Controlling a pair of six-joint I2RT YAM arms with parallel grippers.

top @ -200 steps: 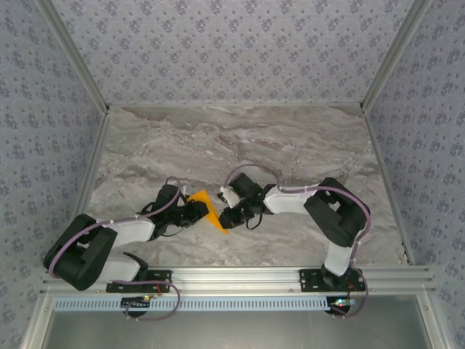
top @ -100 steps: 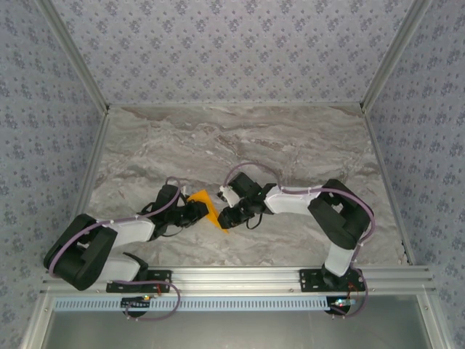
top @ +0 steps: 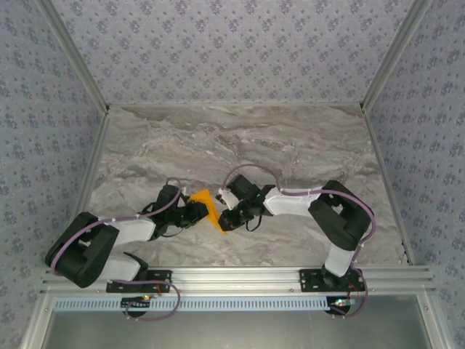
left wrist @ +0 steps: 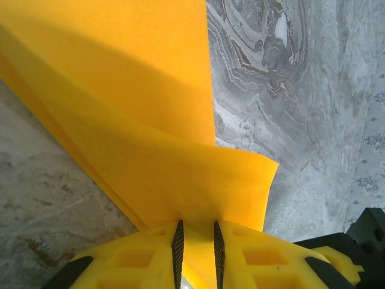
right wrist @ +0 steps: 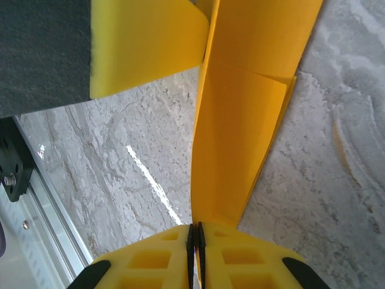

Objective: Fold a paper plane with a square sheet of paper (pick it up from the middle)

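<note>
The orange sheet of paper (top: 205,203) is folded into layers with a pointed near end and is held just above the marble table between both arms. My left gripper (top: 194,213) grips its left side. In the left wrist view the paper (left wrist: 138,108) fans out ahead of the left gripper (left wrist: 196,241), and a folded band of it fills the narrow gap between the pads. My right gripper (top: 226,216) pinches the right edge. In the right wrist view the paper (right wrist: 240,120) stands on edge in the right gripper (right wrist: 195,241), whose jaws are pressed tight on it.
The grey marble table (top: 290,145) stretches bare behind and to both sides of the arms. Patterned walls enclose it, and an aluminium rail (top: 240,275) runs along the near edge. A yellow finger of the left gripper (right wrist: 144,42) shows beside the paper in the right wrist view.
The right gripper has shifted slightly on the paper's right edge and is shut on it again. The left arm and the paper have barely moved.
</note>
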